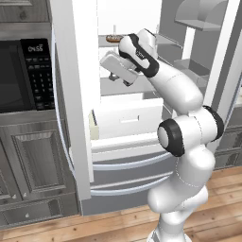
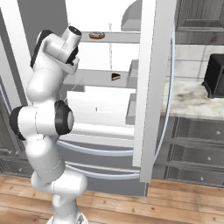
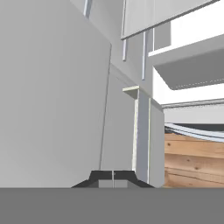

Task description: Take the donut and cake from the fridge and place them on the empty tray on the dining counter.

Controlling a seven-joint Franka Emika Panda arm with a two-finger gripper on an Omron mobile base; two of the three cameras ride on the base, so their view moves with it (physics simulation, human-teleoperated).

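1. The fridge [image 1: 75, 118] is tall grey steel, doors swung wide, with a smooth white interior of flat shelves and a pulled-out white drawer [image 1: 126, 118].
2. The black-panelled microwave [image 1: 26, 75] sits built in at the fridge's left.
3. The gripper [image 3: 113, 177] has its two dark tips pressed together, holding nothing.
4. The donut [image 2: 96, 35], a tan glazed ring, lies on the upper shelf.
5. The cake [image 2: 115, 77], a tiny dark wedge, sits on the shelf below.
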